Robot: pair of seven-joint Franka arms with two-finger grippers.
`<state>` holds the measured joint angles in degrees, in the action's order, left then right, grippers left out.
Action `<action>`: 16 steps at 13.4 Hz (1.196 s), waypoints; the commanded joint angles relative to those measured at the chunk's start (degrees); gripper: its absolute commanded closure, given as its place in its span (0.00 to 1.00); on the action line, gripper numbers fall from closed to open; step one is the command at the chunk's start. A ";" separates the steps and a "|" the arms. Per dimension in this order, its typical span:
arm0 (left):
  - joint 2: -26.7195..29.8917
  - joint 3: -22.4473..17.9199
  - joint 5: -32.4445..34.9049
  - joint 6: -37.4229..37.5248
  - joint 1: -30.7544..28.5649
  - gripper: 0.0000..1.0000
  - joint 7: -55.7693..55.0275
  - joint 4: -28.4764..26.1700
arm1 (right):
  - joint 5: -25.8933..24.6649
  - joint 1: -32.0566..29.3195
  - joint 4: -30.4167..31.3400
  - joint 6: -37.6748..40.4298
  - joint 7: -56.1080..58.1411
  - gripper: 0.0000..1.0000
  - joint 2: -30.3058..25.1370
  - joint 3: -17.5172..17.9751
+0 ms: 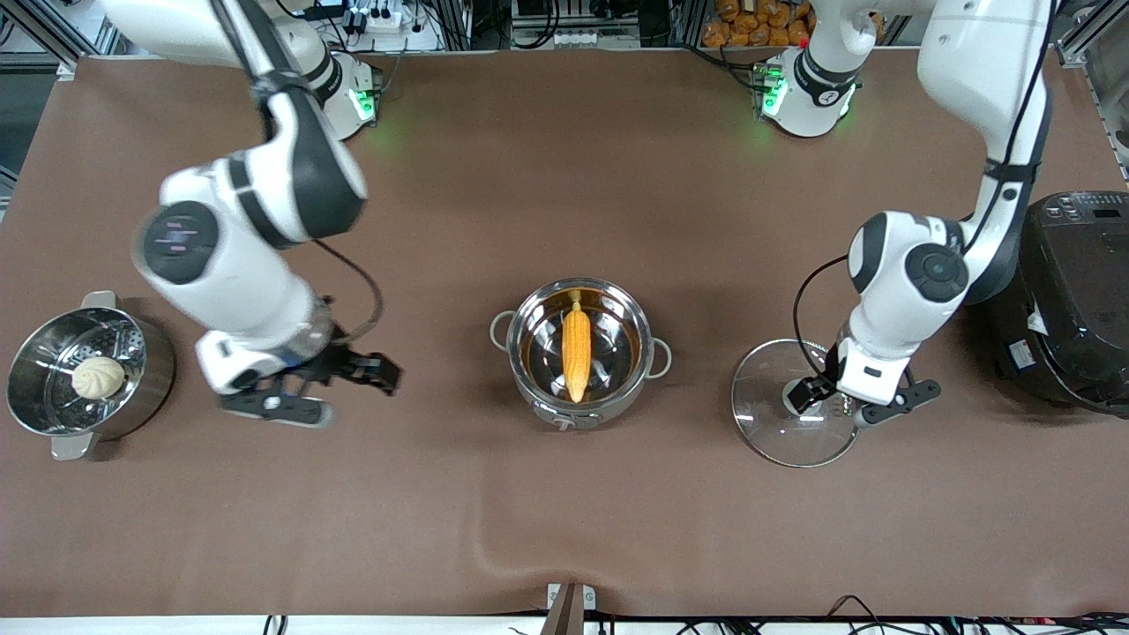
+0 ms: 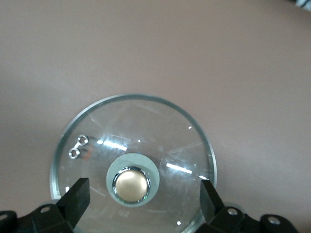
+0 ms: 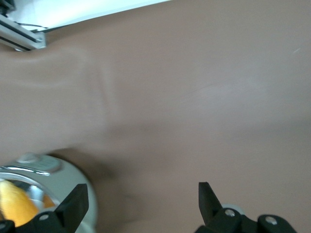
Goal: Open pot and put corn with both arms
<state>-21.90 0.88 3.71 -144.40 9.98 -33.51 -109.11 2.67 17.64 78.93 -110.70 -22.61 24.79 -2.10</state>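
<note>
The steel pot (image 1: 522, 339) stands uncovered in the middle of the table. The yellow-orange corn (image 1: 576, 353) lies inside it. The glass lid (image 1: 776, 432) lies flat on the table beside the pot, toward the left arm's end. My left gripper (image 1: 838, 404) is open over the lid; in the left wrist view its fingers straddle the copper knob (image 2: 131, 184) without touching it (image 2: 144, 196). My right gripper (image 1: 331, 390) is open and empty, over bare table between the steamer pot and the pot. The right wrist view (image 3: 141, 199) shows the pot's wall (image 3: 58, 177) and a bit of corn (image 3: 14, 204).
A steel steamer pot (image 1: 35, 419) holding a white bun (image 1: 98, 377) stands at the right arm's end. A big black electric cooker (image 1: 1072, 300) stands at the left arm's end, close to the left arm's elbow. Brown table surface lies nearer the front camera.
</note>
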 commanded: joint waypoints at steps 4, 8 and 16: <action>16.26 0.35 1.57 23.77 -1.98 0.00 13.10 3.36 | -0.47 -12.62 8.52 17.33 16.46 0.00 -15.98 1.40; 17.68 0.52 1.04 41.96 -4.51 0.00 20.74 15.55 | -3.63 -16.66 11.58 20.26 22.26 0.00 -23.10 1.40; 23.13 5.45 -2.73 60.90 -10.16 0.00 31.93 24.99 | -3.20 -18.08 15.90 19.38 22.97 0.00 -29.10 1.40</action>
<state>1.51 4.78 2.83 -86.26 1.38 -2.60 -86.59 -0.15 0.79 92.70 -90.98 -0.49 -2.35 -1.69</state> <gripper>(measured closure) 0.000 0.000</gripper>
